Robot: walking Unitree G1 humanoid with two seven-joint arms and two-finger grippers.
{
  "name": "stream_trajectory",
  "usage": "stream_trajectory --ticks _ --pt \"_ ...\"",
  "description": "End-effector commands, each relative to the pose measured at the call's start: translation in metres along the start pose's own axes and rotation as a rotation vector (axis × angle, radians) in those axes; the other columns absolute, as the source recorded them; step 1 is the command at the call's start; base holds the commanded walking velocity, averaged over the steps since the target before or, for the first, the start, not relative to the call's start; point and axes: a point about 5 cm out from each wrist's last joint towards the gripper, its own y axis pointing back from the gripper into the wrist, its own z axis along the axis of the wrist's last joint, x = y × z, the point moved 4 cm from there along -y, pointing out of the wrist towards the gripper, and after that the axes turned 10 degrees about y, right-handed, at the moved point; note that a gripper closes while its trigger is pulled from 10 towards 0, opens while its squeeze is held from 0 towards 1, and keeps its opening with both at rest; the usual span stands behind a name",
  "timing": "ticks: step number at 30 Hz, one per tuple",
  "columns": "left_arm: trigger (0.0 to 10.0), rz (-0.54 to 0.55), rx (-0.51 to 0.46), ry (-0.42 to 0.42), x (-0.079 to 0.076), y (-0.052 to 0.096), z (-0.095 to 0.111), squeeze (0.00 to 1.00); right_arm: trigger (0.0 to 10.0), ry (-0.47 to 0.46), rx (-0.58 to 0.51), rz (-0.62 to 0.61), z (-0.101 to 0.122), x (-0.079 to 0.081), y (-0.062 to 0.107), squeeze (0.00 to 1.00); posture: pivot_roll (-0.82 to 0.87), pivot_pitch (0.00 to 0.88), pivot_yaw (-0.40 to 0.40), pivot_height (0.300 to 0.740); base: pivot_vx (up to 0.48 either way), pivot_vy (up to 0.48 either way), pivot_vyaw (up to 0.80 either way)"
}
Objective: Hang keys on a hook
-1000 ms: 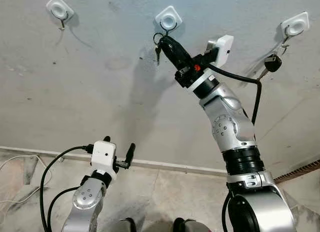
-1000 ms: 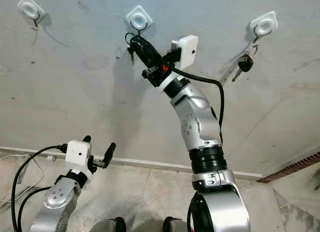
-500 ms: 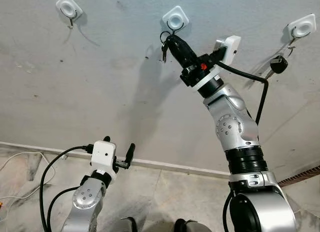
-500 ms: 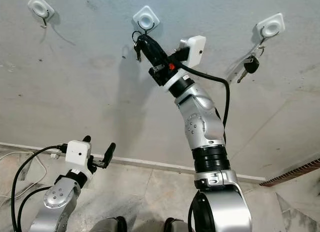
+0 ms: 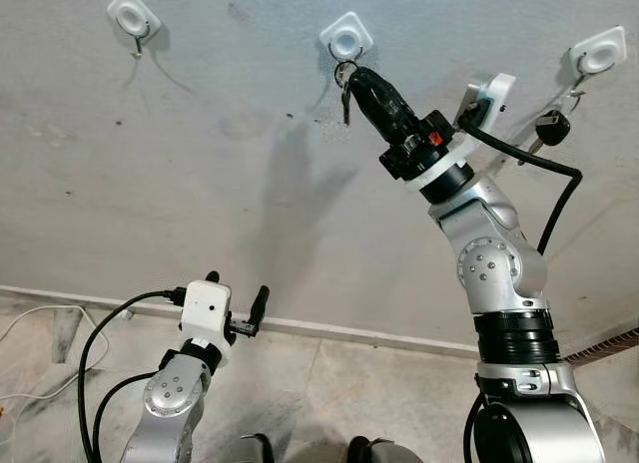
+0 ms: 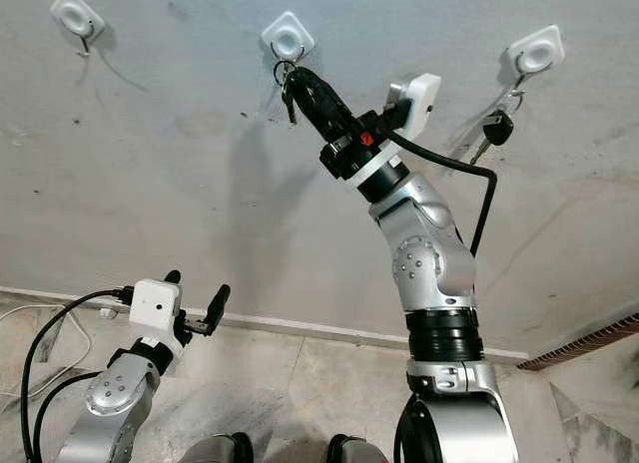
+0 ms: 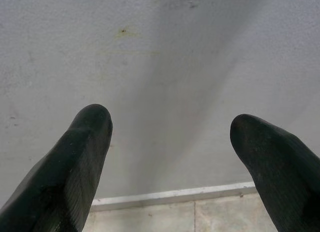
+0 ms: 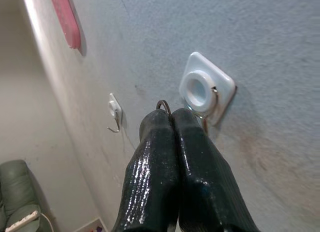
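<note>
Three white hook plates are stuck on the grey wall. My right gripper (image 5: 357, 77) is raised to the middle hook (image 5: 346, 36) and is shut on the keys (image 5: 344, 92), which dangle from its tip. In the right wrist view the key ring (image 8: 163, 106) sticks out between the closed fingertips (image 8: 187, 123), right beside the wire of the middle hook (image 8: 206, 89); I cannot tell whether the ring is over it. My left gripper (image 5: 240, 303) hangs low by the skirting, open with nothing in it.
The right hook (image 5: 597, 54) holds a black car key (image 5: 552, 129) close to my right wrist camera. The left hook (image 5: 132, 14) is bare. A white skirting (image 5: 329, 331) runs along the tiled floor, and cables (image 5: 40, 328) lie at the left.
My right gripper has shifted right with the keys, bringing the ring up under the middle hook. The head view moved a little. The left arm has stayed still.
</note>
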Motion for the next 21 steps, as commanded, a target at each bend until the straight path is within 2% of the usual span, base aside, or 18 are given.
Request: stream_trajectory --ticks 1,21 --pt "10.0 -0.004 0.024 -0.001 0.001 0.002 -0.005 0.0 10.0 0.009 -0.012 0.005 0.006 0.0 -0.001 0.0 0.08 0.186 0.026 0.74 0.0 0.0 0.0" --pt "10.0 0.003 0.029 0.003 0.001 0.003 -0.006 0.0 10.0 -0.03 0.007 0.042 -0.009 0.013 -0.015 0.0 0.08 0.192 0.02 0.74 0.0 0.0 0.0"
